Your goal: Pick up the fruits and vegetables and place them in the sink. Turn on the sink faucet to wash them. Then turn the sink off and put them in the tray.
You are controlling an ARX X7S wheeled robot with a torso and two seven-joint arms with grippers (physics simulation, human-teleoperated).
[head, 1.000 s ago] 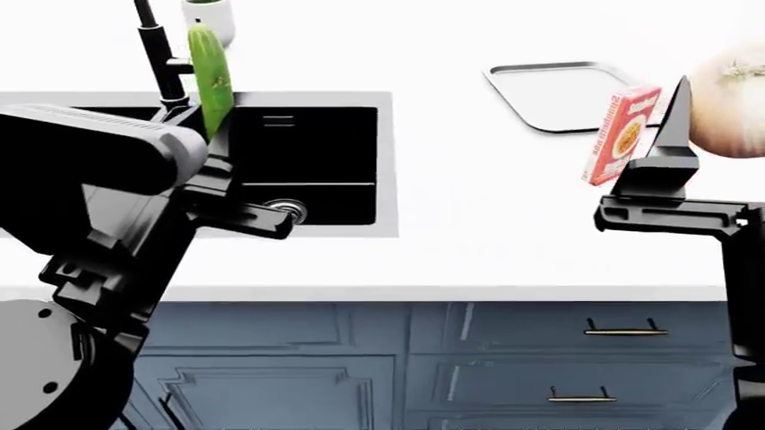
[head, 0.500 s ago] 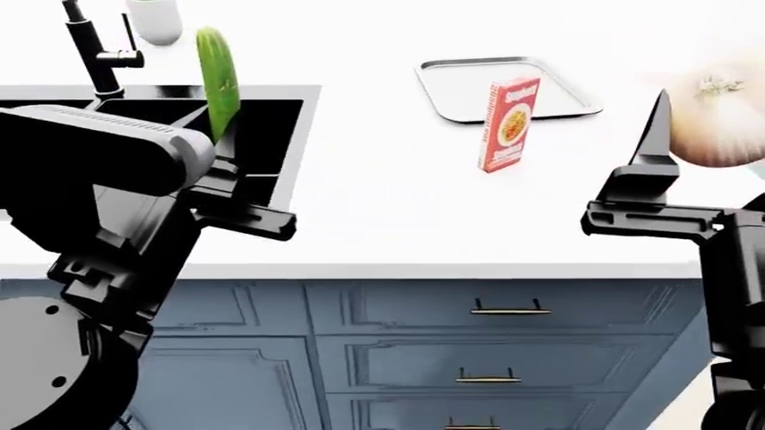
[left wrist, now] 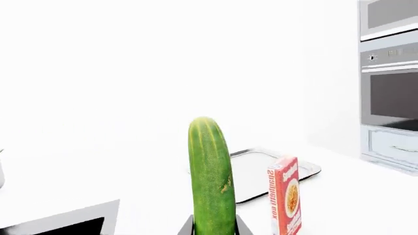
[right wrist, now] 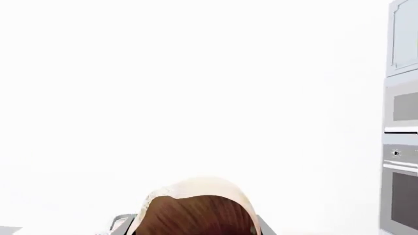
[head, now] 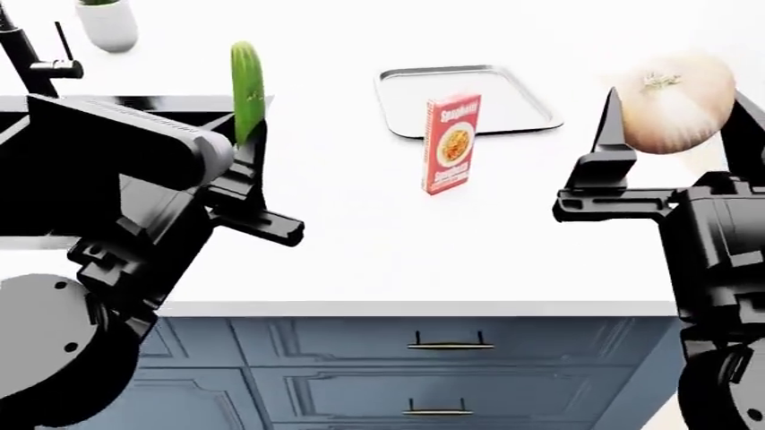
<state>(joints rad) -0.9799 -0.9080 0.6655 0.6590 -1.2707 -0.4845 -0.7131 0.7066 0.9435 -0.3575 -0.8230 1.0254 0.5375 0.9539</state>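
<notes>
The left gripper (head: 247,148) has its jaws closed on the lower end of the cucumber (head: 247,90), which stands upright above the bench (head: 358,242), close to the sink's (head: 14,116) right edge. The right gripper (head: 669,125) grips the onion (head: 675,101) between its jaws, raised over the bench's right side. Between the two arms the spaghetti box (head: 452,143) stands upright on the bench, just in front of the tray (head: 526,112). The faucet (head: 27,64) rises at far left, with a white pot (head: 107,25) behind it.
</notes>
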